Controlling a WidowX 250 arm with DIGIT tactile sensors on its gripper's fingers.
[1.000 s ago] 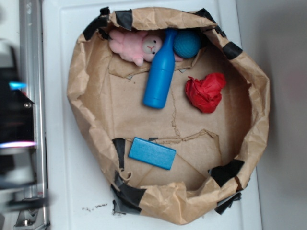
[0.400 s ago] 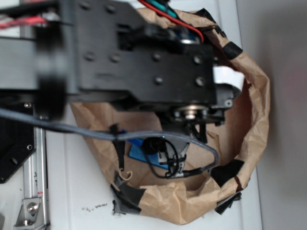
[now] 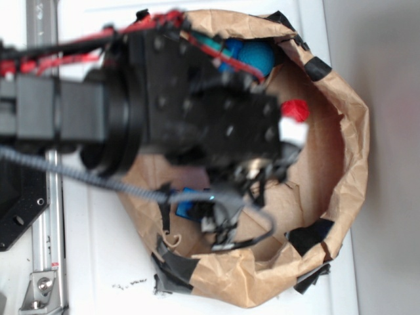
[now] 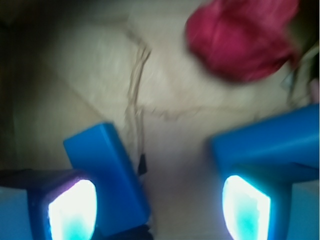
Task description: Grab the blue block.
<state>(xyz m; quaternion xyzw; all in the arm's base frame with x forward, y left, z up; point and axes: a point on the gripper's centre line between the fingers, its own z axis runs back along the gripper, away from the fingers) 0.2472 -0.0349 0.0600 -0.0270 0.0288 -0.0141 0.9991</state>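
Note:
The blue block (image 4: 107,170) is a flat bright-blue slab lying on the brown paper floor. In the wrist view it sits just inside my left finger (image 4: 70,210), off to the left of the gap. My gripper (image 4: 159,205) is open, with the right finger (image 4: 247,205) far from the block and bare paper between the jaws. In the exterior view only a corner of the block (image 3: 186,203) shows under my black arm (image 3: 197,111), which hides the fingers.
Everything lies in a crumpled brown paper bag (image 3: 348,131) with black tape. A red crumpled lump (image 4: 240,40) lies ahead of the gripper and shows in the exterior view (image 3: 296,109). A teal ball (image 3: 257,58) and the blue bottle's neck (image 3: 231,51) sit at the bag's back.
A second ago the arm was outside the bag; it has swung in over it. Since 0.4 s ago it has shifted left, uncovering the ball and the red lump.

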